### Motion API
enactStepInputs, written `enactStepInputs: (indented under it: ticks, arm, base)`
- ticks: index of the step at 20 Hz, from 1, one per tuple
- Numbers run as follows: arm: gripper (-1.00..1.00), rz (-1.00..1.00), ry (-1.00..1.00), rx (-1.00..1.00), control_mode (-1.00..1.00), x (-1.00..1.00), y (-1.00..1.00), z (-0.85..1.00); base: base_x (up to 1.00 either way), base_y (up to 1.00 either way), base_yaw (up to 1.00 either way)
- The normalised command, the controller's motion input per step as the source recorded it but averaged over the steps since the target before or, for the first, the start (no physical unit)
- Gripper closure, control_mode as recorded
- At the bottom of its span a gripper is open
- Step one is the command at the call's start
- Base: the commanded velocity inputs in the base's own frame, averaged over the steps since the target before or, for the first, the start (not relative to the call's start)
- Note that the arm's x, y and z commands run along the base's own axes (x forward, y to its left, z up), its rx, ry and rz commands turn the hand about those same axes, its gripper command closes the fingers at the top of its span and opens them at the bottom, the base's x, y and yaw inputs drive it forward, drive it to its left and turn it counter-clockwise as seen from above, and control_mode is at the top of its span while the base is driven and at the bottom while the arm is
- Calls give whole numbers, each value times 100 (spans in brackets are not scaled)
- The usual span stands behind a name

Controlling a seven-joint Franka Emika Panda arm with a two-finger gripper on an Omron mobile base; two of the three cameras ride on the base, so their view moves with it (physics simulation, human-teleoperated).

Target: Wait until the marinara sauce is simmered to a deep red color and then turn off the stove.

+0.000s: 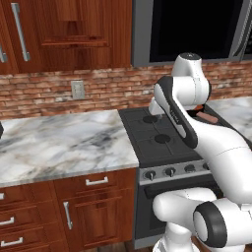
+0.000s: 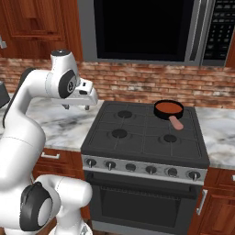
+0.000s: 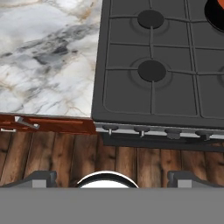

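Observation:
The black stove (image 2: pixel 144 135) has four burners and a steel front strip with a row of dark knobs (image 2: pixel 151 169). On its back right burner sits a small dark pan holding the flat red marinara sauce (image 2: pixel 168 107), with its reddish-brown handle (image 2: pixel 176 122) pointing toward the front. My gripper (image 2: pixel 77 107) hangs open above the stove's left edge, well to the left of the pan, with nothing between its fingers. The hand view looks down on the left burners (image 3: pixel 151 70) and the knobs (image 3: pixel 142 130), and a sliver of the sauce (image 3: pixel 217 6) shows at the top right corner.
A marble counter (image 1: pixel 59 142) runs left of the stove and another stretch (image 2: pixel 220 133) lies to its right. A black-windowed microwave (image 2: pixel 147 30) hangs above. Wooden drawers (image 1: pixel 93 184) sit under the counter. An outlet (image 1: pixel 78 89) is set in the brick wall.

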Motion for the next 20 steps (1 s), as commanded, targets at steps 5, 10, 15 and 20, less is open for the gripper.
enactStepInputs:
  ticks: [5,10,15,20]
  arm:
    - [-100,0,0,0,100,0,0,0]
    - [-100,0,0,0,100,0,0,0]
    - [-100,0,0,0,100,0,0,0]
    - [-100,0,0,0,100,0,0,0]
  base:
    - [0,0,0]
    - [0,0,0]
    - [0,0,0]
    - [0,0,0]
